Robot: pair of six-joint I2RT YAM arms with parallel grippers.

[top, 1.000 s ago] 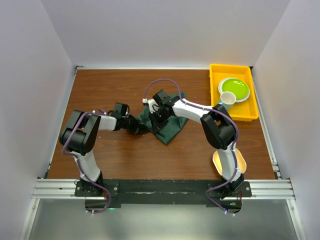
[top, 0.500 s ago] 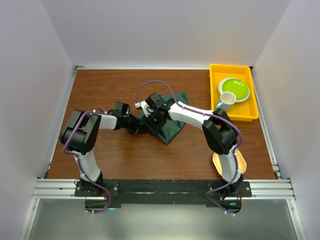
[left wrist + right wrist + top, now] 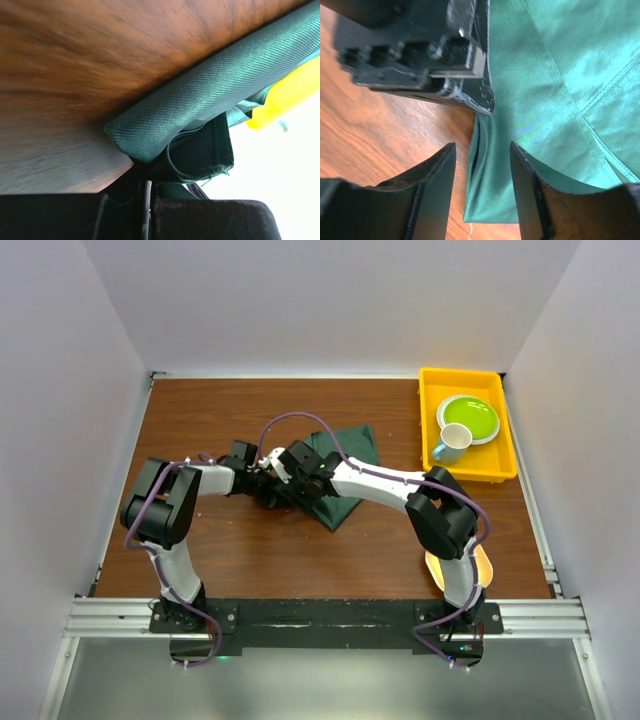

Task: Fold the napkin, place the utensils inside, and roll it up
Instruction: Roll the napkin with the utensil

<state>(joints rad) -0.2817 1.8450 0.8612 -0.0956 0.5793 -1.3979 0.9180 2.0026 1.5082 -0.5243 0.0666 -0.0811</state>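
Dark green napkin (image 3: 352, 443), fine twill weave shimmering, lay on the brown wood-grain desk (image 3: 250, 540). Right of the napkin, a bright yellow tray (image 3: 430, 390) held a lime-green plate (image 3: 470, 418) and pale cup (image 3: 455, 440).

The napkin (image 3: 350, 445) is seen mid-table (image 3: 200, 410), with the tray (image 3: 426, 400) set at the far right corner; within it a cup (image 3: 452, 439) is stood before a plate (image 3: 470, 416). The left gripper (image 3: 270, 492) is met at the napkin's left edge, the right gripper (image 3: 288, 475) just beside.

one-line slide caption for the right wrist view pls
Right pincer open above the folded edge of the green napkin, left pincer shut on the cloth just ahead.
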